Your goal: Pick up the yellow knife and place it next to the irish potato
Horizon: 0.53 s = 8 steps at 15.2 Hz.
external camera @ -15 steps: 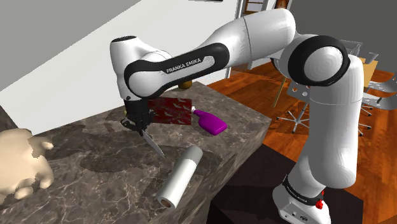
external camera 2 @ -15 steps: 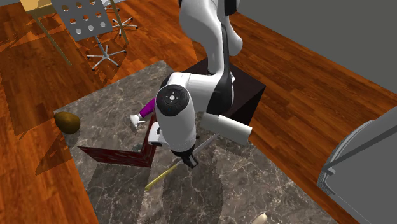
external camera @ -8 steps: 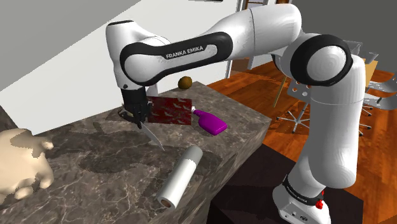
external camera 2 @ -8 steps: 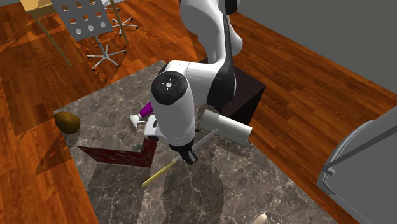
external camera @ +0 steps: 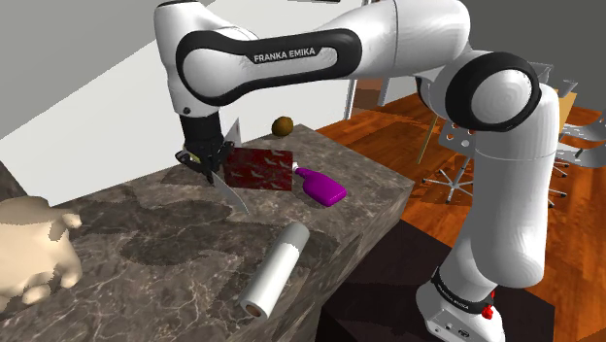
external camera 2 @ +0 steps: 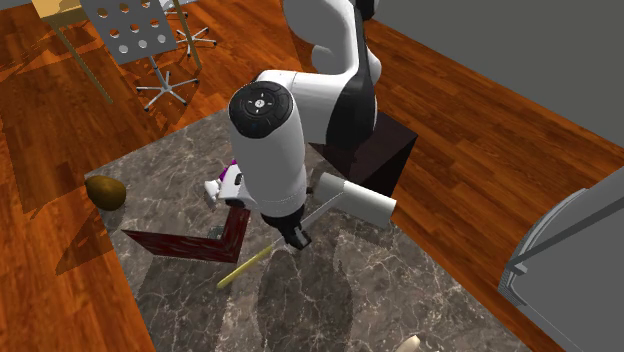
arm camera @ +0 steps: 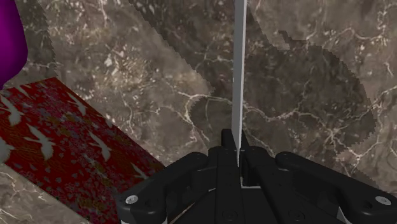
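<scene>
Carrying now, with the pickup done. Gripping the knife [external camera: 233, 197] between fingers [arm camera: 222, 156] clamped hard on it, with the grey blade running straight out ahead in the wrist view. Holding it clear of the counter [external camera: 146, 243], tipped down toward five o'clock in the shoulder view, just in front of the dark red board [external camera: 260, 171]. Showing the yellow handle toward eight o'clock from the fingers in the second exterior view.

Next, by judgement: needs a swing toward the potato [external camera: 283, 125], at about two o'clock from the fingers in the shoulder view, by the counter's far edge. Calls for passing over the board, keeping off the purple bottle [external camera: 323, 187] at three o'clock, then lowering and letting go on bare counter just beside the potato, not on it.

Against half a second back: sits higher, arm raised, knife tip farther above the stone. Finds board, bottle, white roll [external camera: 277, 269] and potato where they were.
</scene>
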Tool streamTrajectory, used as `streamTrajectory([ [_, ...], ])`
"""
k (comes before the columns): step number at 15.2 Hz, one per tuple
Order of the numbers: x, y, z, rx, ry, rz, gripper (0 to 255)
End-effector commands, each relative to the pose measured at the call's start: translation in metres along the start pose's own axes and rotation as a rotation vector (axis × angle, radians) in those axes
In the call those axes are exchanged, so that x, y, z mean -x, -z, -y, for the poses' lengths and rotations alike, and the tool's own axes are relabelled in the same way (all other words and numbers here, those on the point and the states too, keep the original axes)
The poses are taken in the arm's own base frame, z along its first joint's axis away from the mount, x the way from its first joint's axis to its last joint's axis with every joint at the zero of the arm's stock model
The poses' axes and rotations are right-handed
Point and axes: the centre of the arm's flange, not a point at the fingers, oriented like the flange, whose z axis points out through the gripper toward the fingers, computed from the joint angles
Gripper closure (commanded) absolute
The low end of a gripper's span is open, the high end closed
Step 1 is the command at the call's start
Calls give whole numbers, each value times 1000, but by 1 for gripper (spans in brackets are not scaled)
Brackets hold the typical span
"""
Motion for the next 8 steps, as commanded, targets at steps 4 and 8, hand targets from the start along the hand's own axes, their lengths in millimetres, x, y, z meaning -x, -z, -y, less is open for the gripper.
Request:
streamTrajectory([
  [4, 0, 26, 1, 0, 0, 0, 255],
  [8, -6, 36, -25, 0, 0, 0, 255],
])
